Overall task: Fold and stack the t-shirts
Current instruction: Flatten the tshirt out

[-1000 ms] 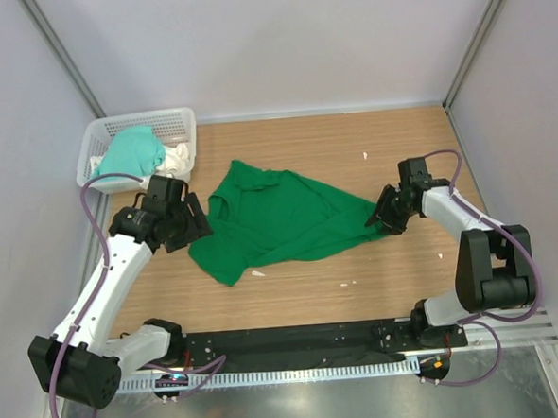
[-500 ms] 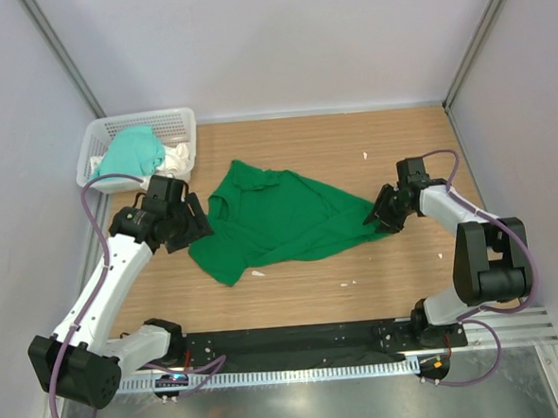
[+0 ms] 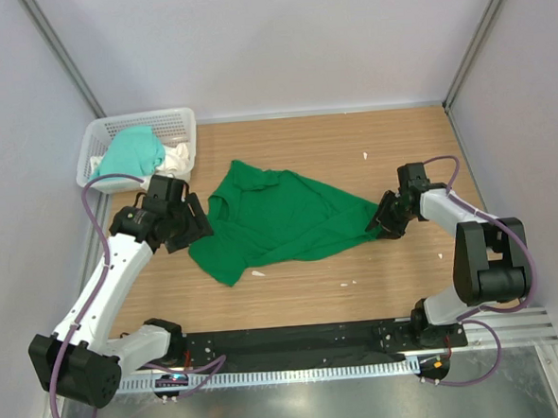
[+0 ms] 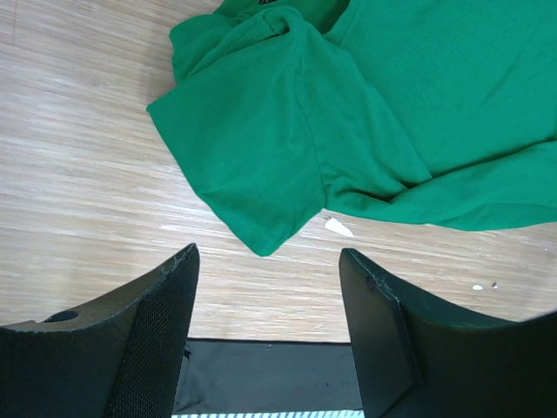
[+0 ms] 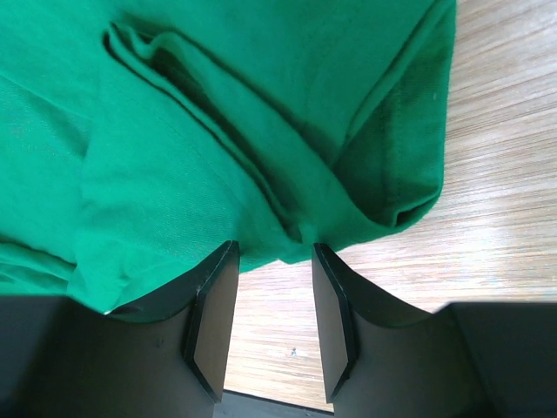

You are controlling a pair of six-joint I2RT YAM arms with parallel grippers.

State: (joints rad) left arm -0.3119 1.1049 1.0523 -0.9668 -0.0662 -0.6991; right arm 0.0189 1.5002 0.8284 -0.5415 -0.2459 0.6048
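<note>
A deep green t-shirt [image 3: 280,218] lies crumpled and spread on the wooden table, mid-scene. My left gripper [image 3: 193,229] hovers open just off its left sleeve. In the left wrist view the wide-apart gripper [image 4: 268,254] frames bare wood, with the sleeve [image 4: 261,157] ahead of it. My right gripper [image 3: 382,223] sits at the shirt's right corner. In the right wrist view that gripper [image 5: 273,251] is open, with the folded hem [image 5: 287,218] at the fingertips and only wood between the fingers. A paler mint-teal t-shirt [image 3: 129,152] lies bunched in the basket.
The white lattice basket [image 3: 141,118] stands at the back left and also holds a white cloth [image 3: 174,161]. Small white scraps [image 3: 257,273] dot the wood. A black strip [image 3: 287,341] runs along the near edge, and grey walls close in both sides.
My right gripper has stayed at the shirt's right corner. The left arm and the shirt have not moved.
</note>
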